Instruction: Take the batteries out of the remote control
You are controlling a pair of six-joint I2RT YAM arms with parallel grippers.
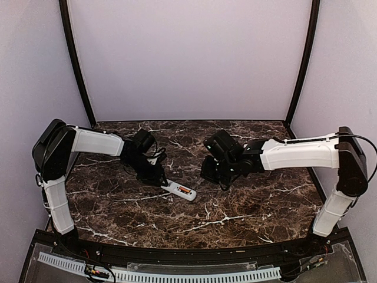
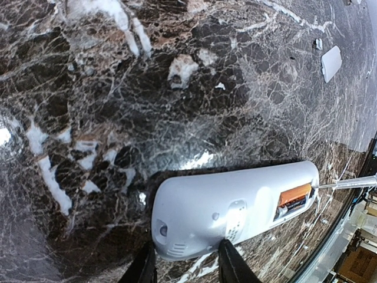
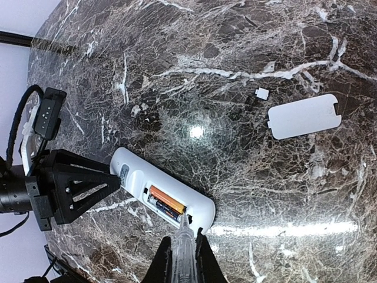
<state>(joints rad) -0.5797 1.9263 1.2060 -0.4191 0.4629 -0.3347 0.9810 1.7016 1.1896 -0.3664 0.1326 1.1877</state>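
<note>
Dark brown marble veined in white makes up the tabletop point(image 1: 247, 212), closed in by pale lilac walls point(image 1: 188, 59). From the left edge the left arm point(image 1: 88, 142) reaches toward the middle, and the left gripper point(image 2: 187, 259) has its two fingers point(image 2: 232, 262) part open against the rounded end of the remote control point(image 2: 230, 206), both on the same side. That white remote lies back-up near the centre of the tabletop, a little toward the near edge, its free end slanting to the near right. Its compartment at that far end is uncovered, and the batteries point(image 3: 166, 203) sit inside it side by side: one shows bright orange, the other is mostly dark. A thin grey rod point(image 3: 182, 242) comes in from the right with its tip at the compartment's end wall, just beside the cells; whether it touches them I cannot tell. The right gripper point(image 3: 182, 262) has its fingers pinched tight on that rod, and behind it the right arm point(image 1: 300, 154) stretches back to the right edge. Further right in the right wrist view the white battery cover point(image 3: 303, 116) lies flat on the marble, well apart from the remote, with a tiny white chip point(image 3: 261, 94) just beside it
</note>
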